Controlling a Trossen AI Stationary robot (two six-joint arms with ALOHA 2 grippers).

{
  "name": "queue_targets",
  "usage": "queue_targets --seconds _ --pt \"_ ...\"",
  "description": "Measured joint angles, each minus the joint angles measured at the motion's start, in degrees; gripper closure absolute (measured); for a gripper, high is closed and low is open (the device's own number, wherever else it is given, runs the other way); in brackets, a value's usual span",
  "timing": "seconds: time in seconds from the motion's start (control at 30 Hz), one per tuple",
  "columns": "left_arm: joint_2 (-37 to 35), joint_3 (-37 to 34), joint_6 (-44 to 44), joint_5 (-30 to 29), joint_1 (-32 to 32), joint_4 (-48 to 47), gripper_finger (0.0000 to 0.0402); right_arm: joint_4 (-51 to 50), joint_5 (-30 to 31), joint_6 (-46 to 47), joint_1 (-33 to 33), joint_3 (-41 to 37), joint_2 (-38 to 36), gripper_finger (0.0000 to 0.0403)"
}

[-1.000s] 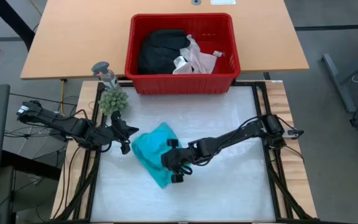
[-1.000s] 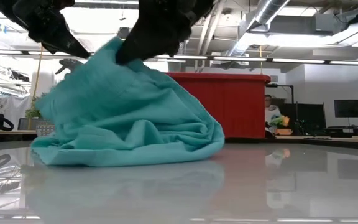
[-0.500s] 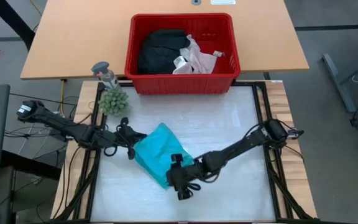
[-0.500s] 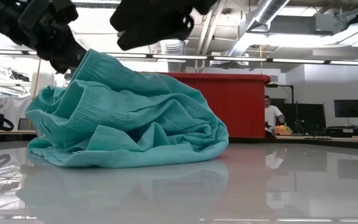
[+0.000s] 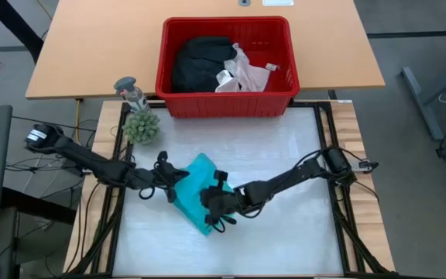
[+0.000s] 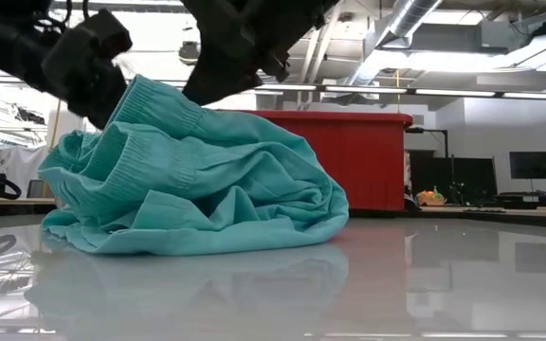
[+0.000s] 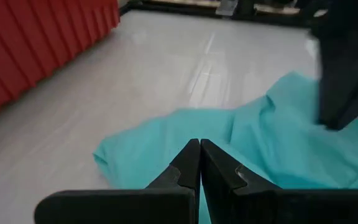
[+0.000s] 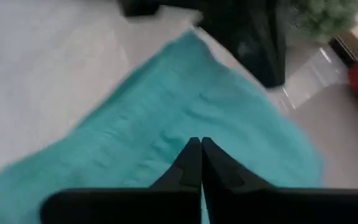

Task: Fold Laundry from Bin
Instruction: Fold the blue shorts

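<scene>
Nearest to me on the white bench (image 5: 285,240), the teal garment (image 5: 196,194) lies in a crumpled heap. My right end effector (image 5: 211,208) is above its near part, fingers pressed together, and I cannot tell if any cloth is pinched. My left end effector (image 5: 178,175) is at the heap's left edge (also fully closed, nothing clearly held). Farther back stands the red bin (image 5: 227,105), with the black garment (image 5: 200,63) and the white lacy top (image 5: 242,71) inside.
</scene>
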Motion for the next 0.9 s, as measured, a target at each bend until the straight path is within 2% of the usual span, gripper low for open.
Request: queue_targets --seconds 0.07,0.27,0.5,0.67,0.9 --pt "2.9 0.0 -1.2 0.0 0.0 0.5 0.0401 -0.5 -0.5 0.6 0.8 0.1 0.6 0.0387" --pt "13.1 0.0 -3.2 1.9 0.0 6.2 0.0401 -1.7 -1.1 5.9 1.7 -0.2 5.1 0.0360" --pt "21.1 0.2 -7.1 2.6 -0.1 6.9 0.0401 -5.1 -1.9 10.0 3.8 0.0 7.4 0.0387" --pt "22.0 0.2 -8.0 2.1 -0.1 6.8 0.0402 -7.2 -0.3 10.4 5.8 0.0 7.2 0.0369" --pt "18.2 0.2 -7.9 2.1 -0.1 6.7 0.0401 -12.4 -0.6 10.4 9.2 0.0 7.0 0.0361"
